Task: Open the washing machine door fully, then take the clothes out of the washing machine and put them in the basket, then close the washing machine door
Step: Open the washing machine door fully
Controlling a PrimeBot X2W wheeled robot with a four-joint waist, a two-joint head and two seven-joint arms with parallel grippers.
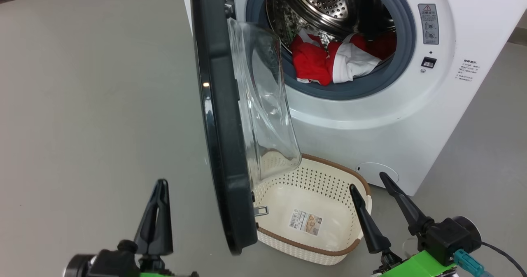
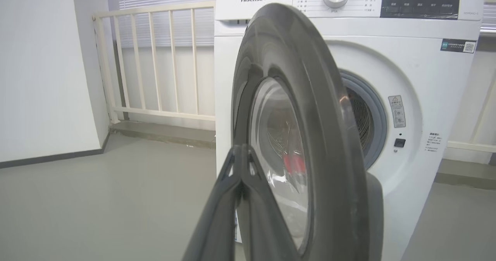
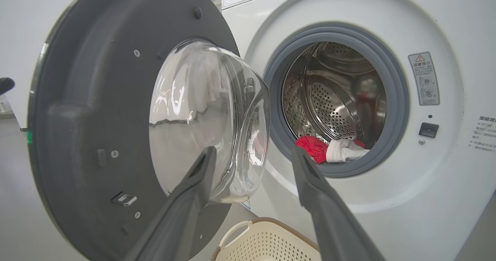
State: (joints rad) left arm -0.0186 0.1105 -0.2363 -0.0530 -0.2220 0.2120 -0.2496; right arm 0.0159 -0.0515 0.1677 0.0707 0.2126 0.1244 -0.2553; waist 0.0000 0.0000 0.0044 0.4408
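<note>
Washer (image 1: 411,137) takes the upper right of the head view, white front, drum (image 1: 325,1) open to us. Door (image 1: 222,145) stands out about square to that front, edge-on from the head, its glass bowl (image 1: 267,104) facing right; we judge it not fully open yet. Basket (image 1: 313,250) sits on the floor (image 1: 82,104) just before the washer, its left part under the bowl, bare but for a paper label (image 1: 305,221). Clothes (image 1: 325,61), red and white, lie heaped at the drum's front lip and partly over the gasket (image 1: 350,91), none out. Left gripper (image 1: 161,184) has its fingers pressed together with nothing between them, on the door's outer side near the lower rim; we can't tell if it touches. Right gripper (image 1: 367,181) is spread wide and empty, over the basket's right end on the door's inner side, aimed at the drum in its wrist view. What could go wrong, as we see it: a push from the left side would swing the door toward shut, onto the right arm. A reach in now could clip the bowl or the latch (image 1: 261,210). Dragged clothes could snag on the gasket or latch. With the door overhanging the basket, a drop could land on the floor.
</note>
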